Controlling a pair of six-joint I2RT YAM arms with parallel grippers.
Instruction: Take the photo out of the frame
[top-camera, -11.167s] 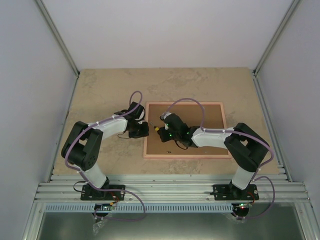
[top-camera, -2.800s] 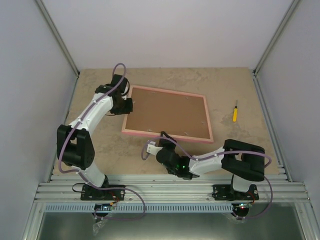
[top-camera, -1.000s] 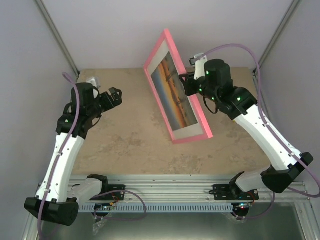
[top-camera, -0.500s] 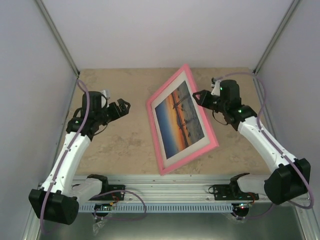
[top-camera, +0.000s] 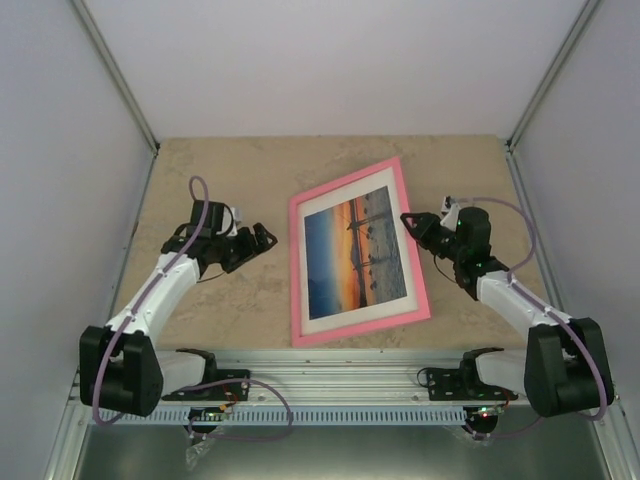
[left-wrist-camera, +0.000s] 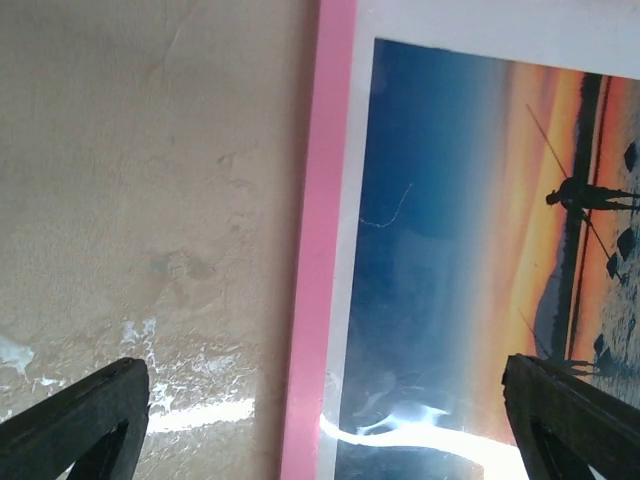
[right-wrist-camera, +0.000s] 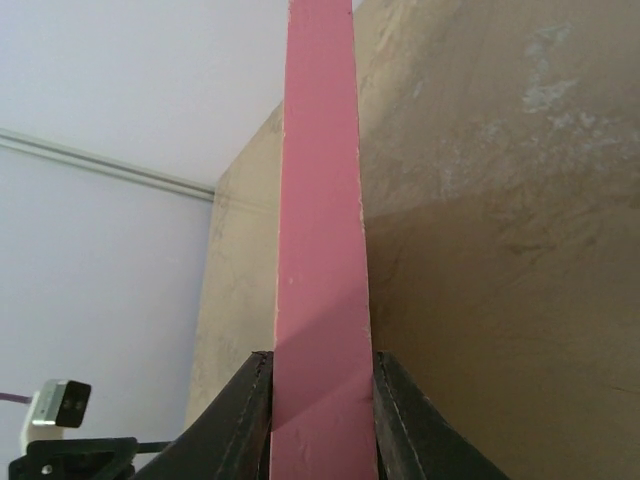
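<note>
— Where did we find the frame (top-camera: 296, 270)?

— Face up over the middle of the tabletop (top-camera: 220, 170), skewed so that its corners sat off-square to the edges. The photo (top-camera: 357, 255) was inside it, orange sky and blue water showing, with the white mat (left-wrist-camera: 480, 20) around it.

— And what did we see of the right tool (top-camera: 410, 222)?

— It was closed on the frame's right-hand rail. From the right wrist we saw the pink edge pinched between the two dark fingers (right-wrist-camera: 395, 420), running straight up the view.

— Was the frame lying flat?

— We could not tell. From above it looked face up, but we could not make out whether any side was raised off the tabletop.

— What about the left tool (top-camera: 265, 238)?

— It stood wide open and had hold of nothing. From above it sat just beside the frame's left rail, apart from it. Its wrist camera looked down on that rail, with bare tabletop on one side and the mat and the blue part of the photo on the other. A glare streak crossed the surface over the picture.
</note>
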